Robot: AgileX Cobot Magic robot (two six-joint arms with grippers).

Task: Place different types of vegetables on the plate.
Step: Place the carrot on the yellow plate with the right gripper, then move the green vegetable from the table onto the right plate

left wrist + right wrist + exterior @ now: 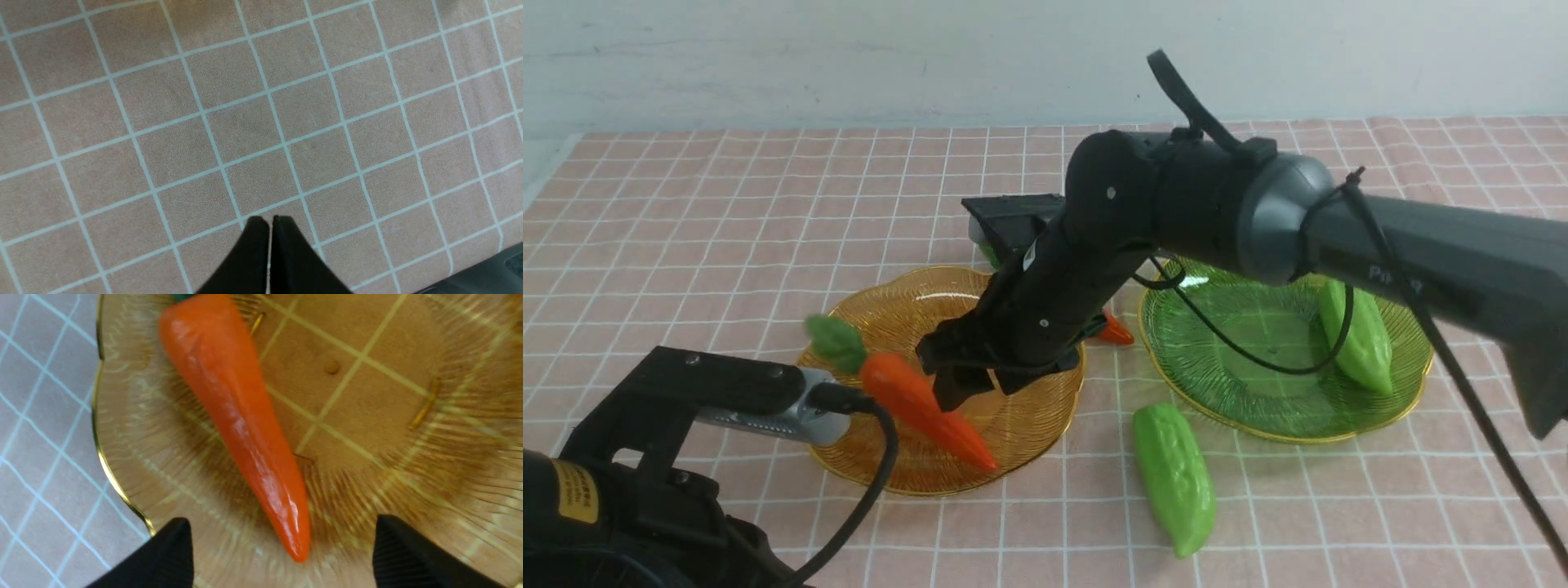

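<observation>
One orange carrot [919, 402] with a green leaf top lies on the amber plate [907, 314]. My right gripper [976, 388] hangs just above it, open. In the right wrist view the carrot [237, 416] lies free on the plate [106, 465], its tip between the spread fingertips [392, 539]. A second carrot [1115, 331] shows only its tip behind the right arm, between the plates. One light-green gourd [1357, 336] rests on the green plate [1258, 384]. Another gourd [1176, 478] lies on the cloth in front of it. My left gripper [269, 222] is shut and empty over bare cloth.
A pink checked cloth [727, 212] covers the table up to a pale wall. The left arm's wrist [727, 392] sits at the lower left, close to the amber plate's near rim. The right arm [1339, 220] spans over the green plate.
</observation>
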